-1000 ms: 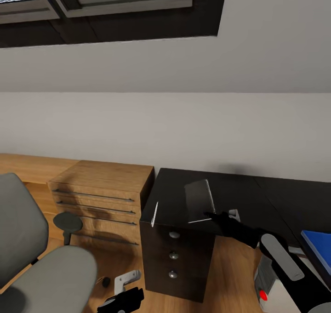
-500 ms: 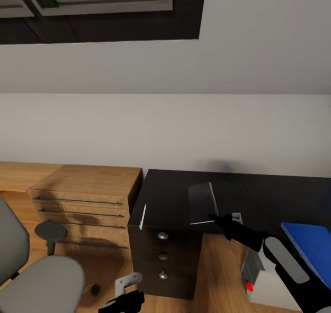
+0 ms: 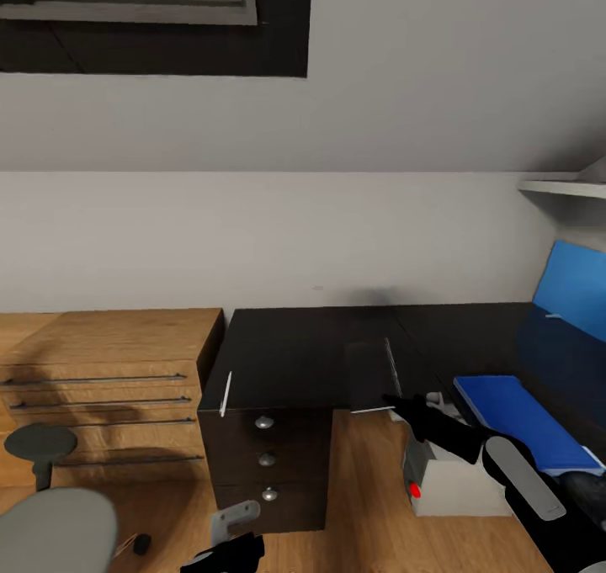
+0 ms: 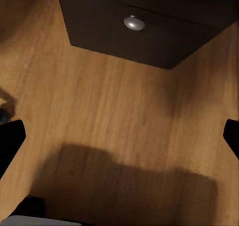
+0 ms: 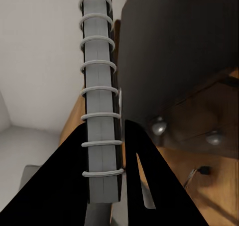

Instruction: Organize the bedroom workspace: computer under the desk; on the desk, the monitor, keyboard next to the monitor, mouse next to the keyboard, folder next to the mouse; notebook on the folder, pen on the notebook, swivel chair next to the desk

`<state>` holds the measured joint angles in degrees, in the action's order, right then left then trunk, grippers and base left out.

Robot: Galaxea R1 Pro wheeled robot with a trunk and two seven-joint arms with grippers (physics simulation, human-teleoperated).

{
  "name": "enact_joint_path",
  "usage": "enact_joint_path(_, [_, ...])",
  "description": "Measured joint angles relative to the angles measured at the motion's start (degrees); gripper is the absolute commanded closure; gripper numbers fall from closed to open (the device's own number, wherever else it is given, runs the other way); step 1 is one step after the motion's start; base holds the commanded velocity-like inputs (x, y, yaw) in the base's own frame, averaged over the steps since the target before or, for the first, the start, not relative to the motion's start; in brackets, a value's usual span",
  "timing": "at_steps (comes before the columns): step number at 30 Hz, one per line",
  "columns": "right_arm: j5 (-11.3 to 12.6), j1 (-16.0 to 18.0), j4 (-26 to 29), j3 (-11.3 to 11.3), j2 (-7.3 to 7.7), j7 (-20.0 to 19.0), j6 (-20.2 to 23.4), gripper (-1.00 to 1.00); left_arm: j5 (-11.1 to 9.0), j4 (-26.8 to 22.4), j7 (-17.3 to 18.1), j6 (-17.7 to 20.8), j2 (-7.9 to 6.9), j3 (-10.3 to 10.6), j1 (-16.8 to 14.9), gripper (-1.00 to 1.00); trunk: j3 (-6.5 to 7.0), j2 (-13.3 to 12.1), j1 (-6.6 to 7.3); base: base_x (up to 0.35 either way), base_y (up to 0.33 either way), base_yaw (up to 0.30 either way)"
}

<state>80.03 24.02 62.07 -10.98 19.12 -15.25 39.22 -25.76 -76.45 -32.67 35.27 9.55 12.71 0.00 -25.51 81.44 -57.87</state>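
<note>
My right gripper (image 3: pixel 392 401) is shut on the dark grey notebook (image 3: pixel 369 374), holding it tilted over the front of the black desk (image 3: pixel 286 350). In the right wrist view the notebook's spiral spine (image 5: pixel 100 101) runs between the fingers (image 5: pixel 139 161). The white pen (image 3: pixel 225 393) lies at the desk's front left edge. The blue folder (image 3: pixel 515 420) lies flat on the desk's right wing. The grey computer (image 3: pixel 450 482) stands on the floor below the desk. Low down, my left gripper (image 3: pixel 225 548) is open over the floor (image 4: pixel 119 131). The swivel chair (image 3: pixel 50 529) is at the lower left.
A light-wood chest of drawers (image 3: pixel 101 363) stands left of the desk's dark drawer unit (image 3: pixel 268 459). A small dark mouse-like object (image 3: pixel 141 544) with a cord lies on the floor. A blue wall panel (image 3: pixel 576 291) leans at the right.
The camera has turned right, so the chair and chest slid left and the folder, computer and blue panel came further into view. The right gripper still holds the notebook.
</note>
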Motion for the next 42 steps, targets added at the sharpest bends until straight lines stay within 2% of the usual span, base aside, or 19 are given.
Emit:
enact_joint_path(5, [-0.07, 0.0, -1.05, 0.24, 0.0, -0.03, -0.14, 1.0, 0.09, -0.05, 0.14, -0.1, -0.39, -0.06, 0.0, -1.0, 0.0, 0.0, 0.02, -0.076, 0.0, -0.299])
enact_joint_path(9, [-0.07, 0.0, -1.47, 1.89, 0.03, -0.15, -0.39, 1.0, 0.06, -0.37, 0.31, -0.7, -1.69, -0.07, -0.01, -1.0, 0.0, 0.0, 0.02, -0.019, 0.0, -0.299])
enact_joint_path(10, [-0.08, 0.01, -1.54, 2.68, 0.02, -0.17, -0.43, 1.0, 0.07, -0.33, 0.36, -0.95, -2.42, -0.05, 0.0, -1.0, 0.0, 0.0, 0.02, -0.009, 0.0, -0.299])
enact_joint_path(15, [-0.28, 0.0, -1.62, 3.69, 0.06, -0.13, -0.53, 1.0, -0.02, 0.3, 0.59, -1.37, -4.09, -0.02, 0.01, -1.0, 0.0, 0.0, 0.02, -0.005, 0.0, -0.299])
enact_joint_path(19, [-0.31, 0.0, -1.69, 4.07, 0.03, -0.03, -0.56, 1.0, 0.02, 2.42, 0.98, -1.56, -4.85, -0.01, 0.06, -1.0, 0.0, 0.0, 0.02, -0.001, 0.0, -0.299])
enact_joint_path(20, [-0.33, 0.0, -1.71, 4.16, 0.02, 0.03, -0.57, 1.0, 0.05, 3.64, 1.1, -1.62, -4.99, -0.01, 0.07, -1.0, 0.0, 0.0, 0.02, 0.0, 0.0, -0.299])
enact_joint_path(21, [-0.33, 0.0, -1.72, 4.26, 0.01, 0.1, -0.58, 1.0, 0.11, 6.55, 1.25, -3.28, -5.15, -0.02, 0.09, -1.0, 0.0, 0.0, 0.02, 0.0, 0.0, -0.299])
enact_joint_path(25, [-0.34, 0.0, -1.72, 4.35, 0.0, 0.13, -0.58, 1.0, 0.17, 9.14, 2.12, -7.8, -5.21, 0.05, 0.08, -1.0, 0.0, 0.0, 0.02, 0.0, 0.0, -0.299])
enact_joint_path(29, [-0.36, 0.0, -1.73, 4.45, 0.0, 0.19, -0.56, 1.0, 0.27, 11.51, 4.86, -11.92, -5.23, 0.4, 0.08, -1.0, 0.0, 0.0, 0.02, 0.0, 0.0, -0.293])
enact_joint_path(35, [-0.17, 0.02, -1.73, 4.48, -0.01, 0.21, -0.48, 1.0, 0.34, 12.48, 6.44, -13.38, -5.28, 0.55, 0.09, -1.0, 0.0, 0.0, 0.02, 0.0, 0.0, -0.173])
enact_joint_path(42, [-0.1, 0.03, -1.78, 4.48, -0.17, -0.23, -0.44, 1.0, 0.28, 12.75, 6.66, -13.65, -5.32, 0.57, 0.09, -1.0, 0.0, 0.0, 0.02, 0.0, 0.0, -0.025])
